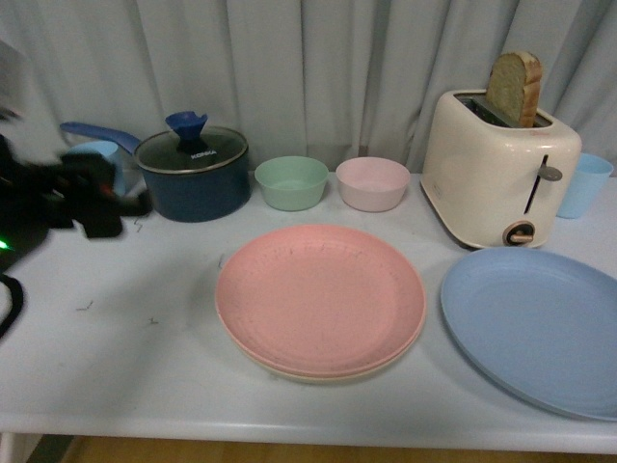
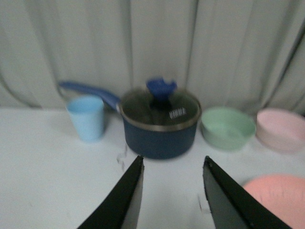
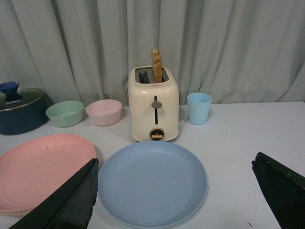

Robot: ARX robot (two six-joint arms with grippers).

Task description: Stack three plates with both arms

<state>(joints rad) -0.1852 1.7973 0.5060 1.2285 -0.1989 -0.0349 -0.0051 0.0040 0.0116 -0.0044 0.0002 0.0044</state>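
Observation:
The pink plate (image 1: 320, 297) lies at the table's middle, on top of the beige plate (image 1: 318, 374), of which only the front rim shows. The light blue plate (image 1: 540, 323) lies alone to their right. My left arm (image 1: 67, 193) is blurred at the far left, near the pot. My left gripper (image 2: 172, 161) is open and empty above bare table in front of the pot, with the pink plate's edge (image 2: 276, 195) off to one side. My right gripper (image 3: 175, 164) is wide open and empty, its jaws standing either side of the light blue plate (image 3: 152, 183). The pink plate (image 3: 43, 167) lies beside it.
Along the back stand a dark blue lidded pot (image 1: 193, 174), a small green bowl (image 1: 291, 182), a small pink bowl (image 1: 372, 183), a cream toaster (image 1: 501, 178) holding bread, and a blue cup (image 1: 585, 183). Another blue cup (image 2: 86, 117) stands left of the pot. A curtain hangs behind.

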